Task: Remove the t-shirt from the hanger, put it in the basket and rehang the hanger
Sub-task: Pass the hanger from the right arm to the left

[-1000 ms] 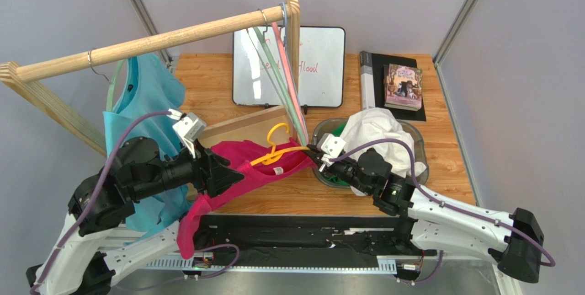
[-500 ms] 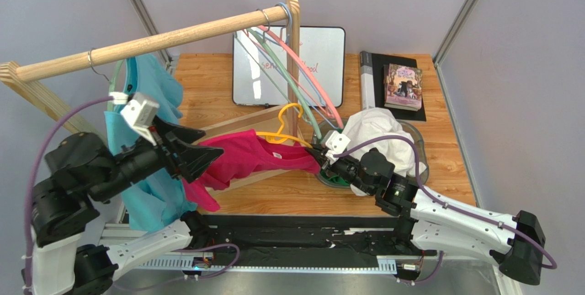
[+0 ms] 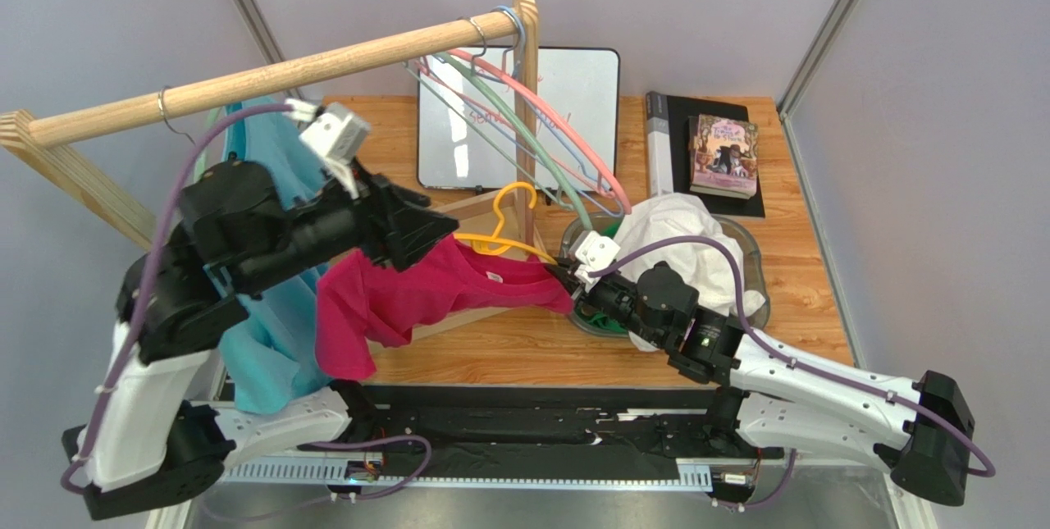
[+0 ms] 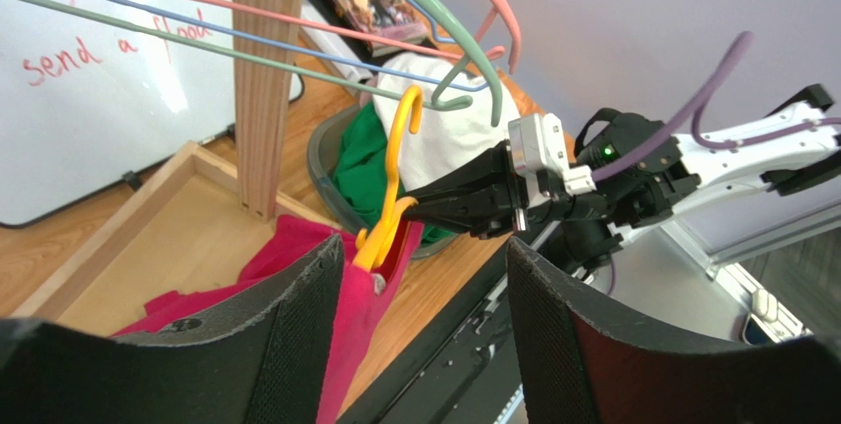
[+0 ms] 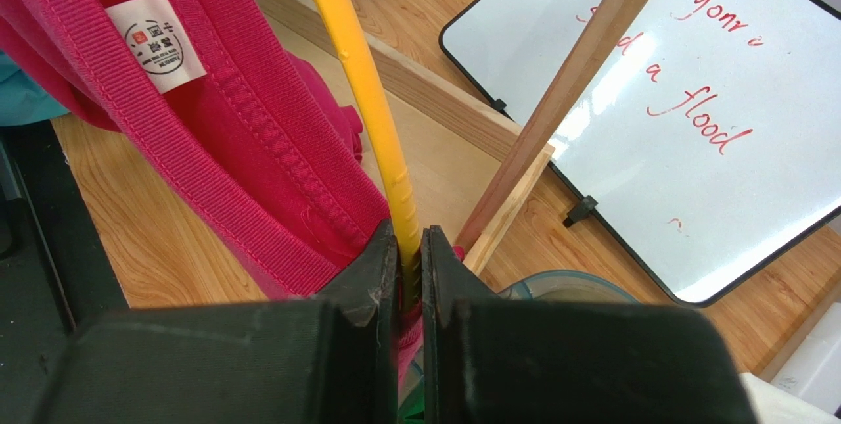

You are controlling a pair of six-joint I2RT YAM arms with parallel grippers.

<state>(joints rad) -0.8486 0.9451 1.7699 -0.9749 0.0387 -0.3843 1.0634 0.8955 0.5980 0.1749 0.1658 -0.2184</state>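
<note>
Beside rack post (image 3: 528, 123): right pincer (image 5: 410, 247) clamps yellow hanger (image 5: 360, 79); left pincer (image 4: 424, 251) wide; bin (image 4: 322, 156) near.

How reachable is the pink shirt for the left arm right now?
Likely yes: the left gripper, jaws open, hangs right by the shirt with nothing between, while the right gripper clamps the hanger.

My gripper (image 5: 412, 251) is clamped on the yellow hanger (image 5: 357, 89). The pink t-shirt (image 5: 237, 163) drapes against it, label (image 5: 156, 41) showing, whiteboard (image 5: 696, 118) behind.
</note>
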